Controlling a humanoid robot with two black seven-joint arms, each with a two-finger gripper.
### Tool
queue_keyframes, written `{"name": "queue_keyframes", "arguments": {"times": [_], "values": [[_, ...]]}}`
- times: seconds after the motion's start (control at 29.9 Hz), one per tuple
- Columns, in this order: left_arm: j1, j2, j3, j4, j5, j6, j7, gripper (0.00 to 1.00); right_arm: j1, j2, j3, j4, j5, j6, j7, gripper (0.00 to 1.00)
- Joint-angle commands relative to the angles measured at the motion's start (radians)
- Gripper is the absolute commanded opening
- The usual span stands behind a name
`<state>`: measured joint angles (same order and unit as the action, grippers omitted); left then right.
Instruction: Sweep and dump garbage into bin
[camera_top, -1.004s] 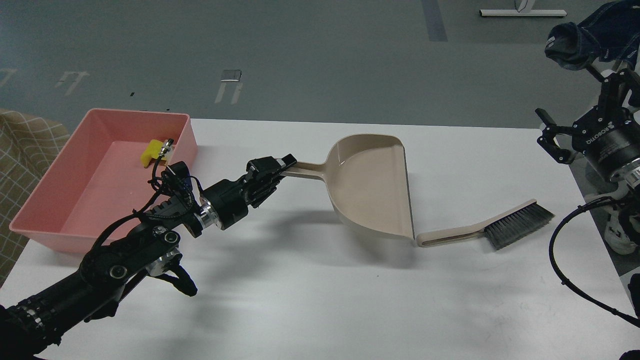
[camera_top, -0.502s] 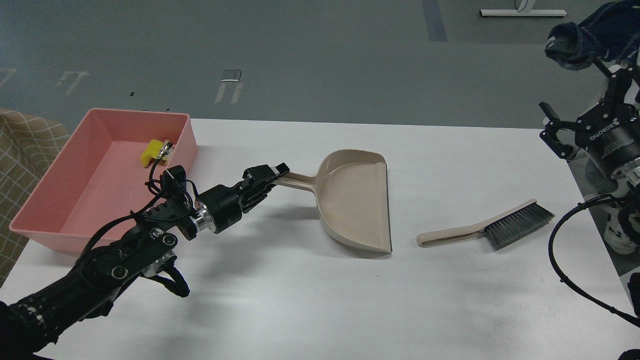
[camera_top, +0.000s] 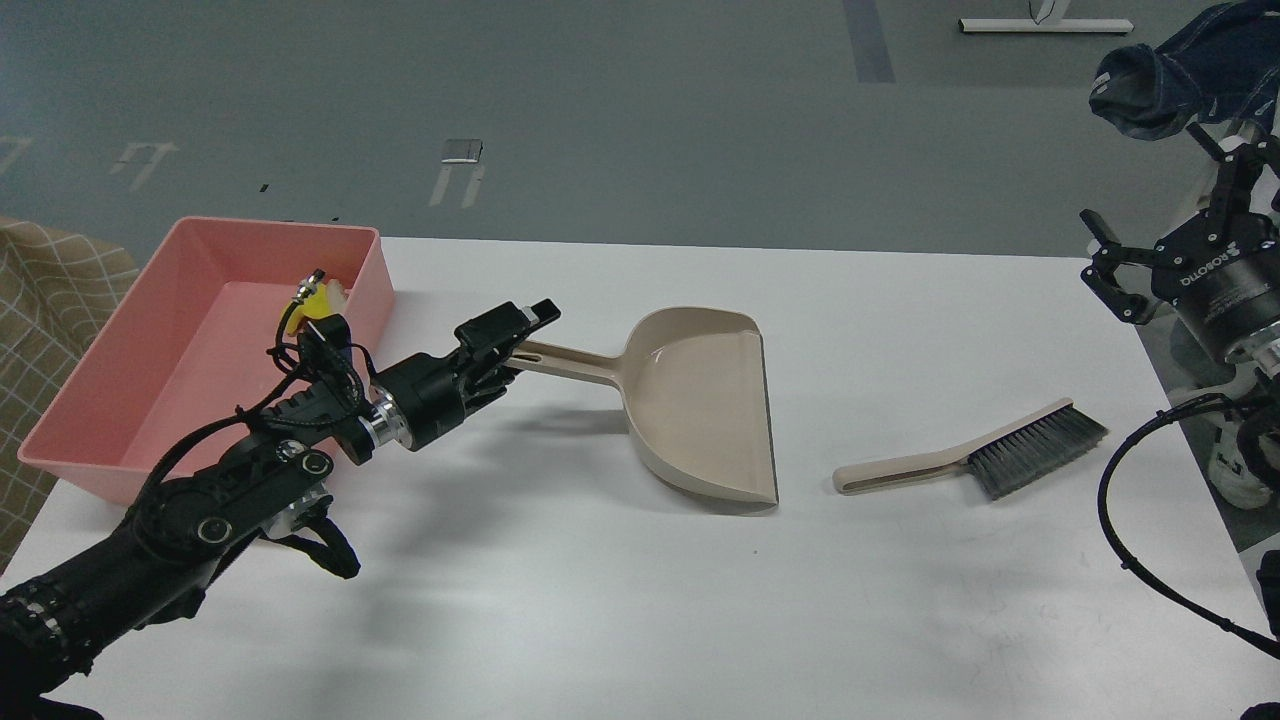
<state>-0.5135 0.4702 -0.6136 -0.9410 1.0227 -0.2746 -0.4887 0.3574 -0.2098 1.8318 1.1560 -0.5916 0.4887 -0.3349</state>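
One pink bin (camera_top: 150, 380) sits at the far left of the white worktop (camera_top: 640, 600). Inside it, by the far right corner, lies the garbage (camera_top: 322, 298): one yellow lump with a pale piece just beside it, both partly hidden behind the left arm's cable fitting, so two pieces can be counted.

One beige dustpan (camera_top: 700, 410) rests on the worktop near the middle, its pan showing nothing inside, its handle pointing left toward the bin. The left tool (camera_top: 510, 335) is at the end of that handle with its fingers spread apart; whether they touch the handle cannot be told.

One brush (camera_top: 975, 455) lies on the worktop to the right of the dustpan, apart from it, bristles to the right.

The right tool (camera_top: 1110, 270) hangs off the worktop's right edge, fingers spread, holding nothing.
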Motion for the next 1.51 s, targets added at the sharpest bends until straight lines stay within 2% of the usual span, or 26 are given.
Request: {"name": "queue_keyframes", "arguments": {"times": [0.0, 0.13, 0.33, 0.6, 0.8, 0.94, 1.1, 1.2, 1.27, 1.34, 1.47], "values": [[-0.003, 0.056, -0.005, -0.012, -0.062, -0.041, 0.000, 0.98, 0.002, 0.006, 0.001, 0.005, 0.025, 0.000, -0.001, 1.00], [-0.003, 0.105, -0.003, -0.044, -0.093, -0.081, 0.000, 0.98, 0.003, 0.006, 0.001, 0.005, 0.042, 0.000, -0.001, 1.00], [-0.031, 0.188, -0.027, -0.088, -0.127, -0.083, 0.000, 0.98, 0.000, 0.007, 0.001, 0.010, 0.075, 0.000, -0.001, 1.00], [-0.097, 0.217, -0.104, -0.078, -0.401, -0.080, 0.000, 0.98, 0.034, 0.030, 0.006, -0.001, 0.076, 0.000, 0.000, 1.00], [-0.091, 0.165, -0.173, -0.062, -0.541, -0.075, 0.000, 0.98, 0.141, 0.076, 0.000, -0.120, 0.076, 0.000, 0.000, 1.00], [-0.102, 0.036, -0.231, 0.091, -0.555, -0.077, 0.000, 0.98, 0.245, 0.085, -0.014, -0.273, 0.073, 0.000, 0.000, 1.00], [-0.120, -0.021, -0.258, 0.151, -0.601, -0.077, 0.000, 0.98, 0.313, 0.098, -0.060, -0.412, 0.065, 0.000, 0.011, 1.00], [-0.120, -0.031, -0.259, 0.151, -0.619, -0.074, 0.011, 0.98, 0.350, 0.099, -0.085, -0.515, 0.069, 0.000, 0.043, 1.00], [-0.123, -0.047, -0.268, 0.151, -0.622, -0.068, 0.041, 0.98, 0.374, 0.101, -0.089, -0.573, 0.069, 0.000, 0.098, 1.00], [-0.131, -0.058, -0.300, 0.151, -0.622, -0.048, 0.065, 0.98, 0.391, 0.108, -0.103, -0.626, 0.069, 0.000, 0.176, 1.00], [-0.131, -0.064, -0.343, 0.157, -0.622, -0.038, 0.082, 0.98, 0.397, 0.118, -0.134, -0.660, 0.069, 0.000, 0.243, 1.00]]}}
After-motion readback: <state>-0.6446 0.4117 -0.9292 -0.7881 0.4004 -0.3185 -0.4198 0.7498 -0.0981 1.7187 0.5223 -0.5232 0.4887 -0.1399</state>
